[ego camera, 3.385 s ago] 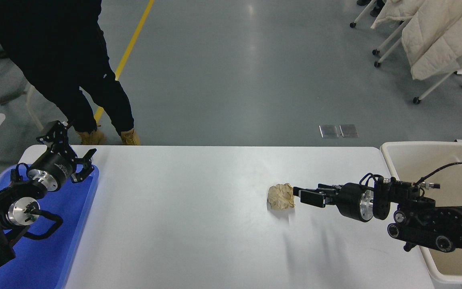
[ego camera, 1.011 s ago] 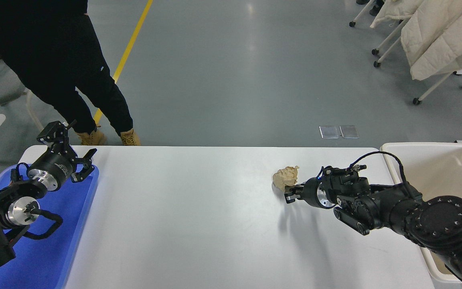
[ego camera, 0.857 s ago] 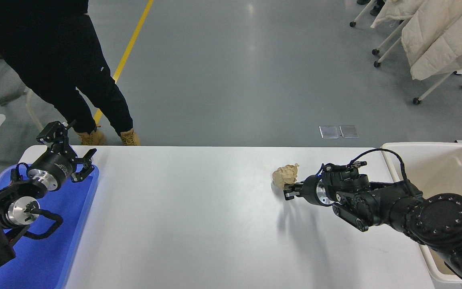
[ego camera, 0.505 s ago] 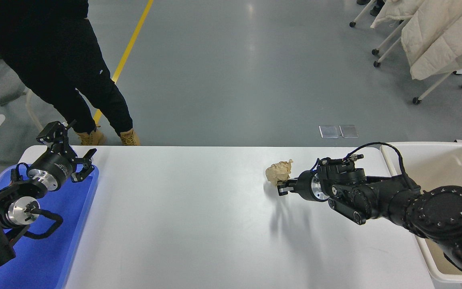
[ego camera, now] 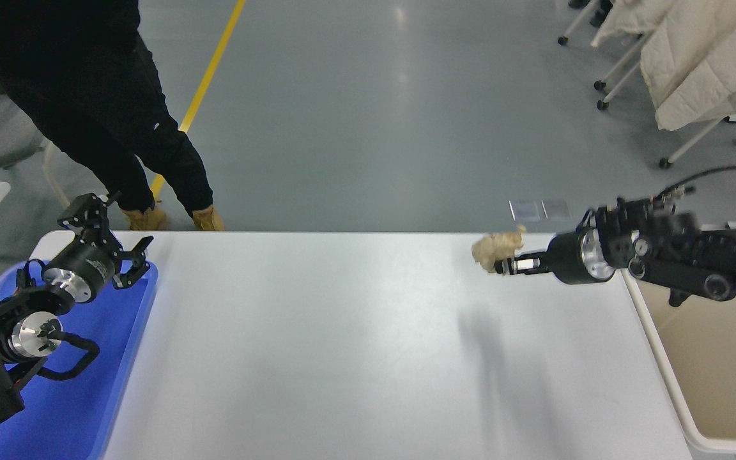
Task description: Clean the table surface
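- Right pincer (ego camera: 501,263) is clenched on a crumpled beige wad of paper (ego camera: 494,250), holding it in the air above the counter's far edge, toward the right corner.
- Below it I see the arm's long soft shadow on the counter (ego camera: 342,358), which tells me the wad is lifted clear of the surface.
- My right arm reaches in from the right edge, level and pointing left, its wrist over the seam between the counter and the cream bin (ego camera: 668,390).
- The bin stands just beside the counter's right end; it is a smooth, rectangular tub with rounded walls and an open top.
- Left pincer (ego camera: 112,252) is parked at the lower left with its fingers spread, gripping nothing, above the far end of the blue tray (ego camera: 74,415).
- The tray is glossy blue plastic with a raised rim and lies along the counter's left end.
- A person (ego camera: 99,115) in dark clothes and tan boots stands on the floor past the far left corner, near my parked arm but apart from it.
- The counter is plain matte white with rounded corners; its whole middle is open room between tray and bin.
- Beyond the far edge is grey floor with a yellow line (ego camera: 205,89); chairs on castors draped with cream quilted coats (ego camera: 694,57) stand at the upper right, well apart.
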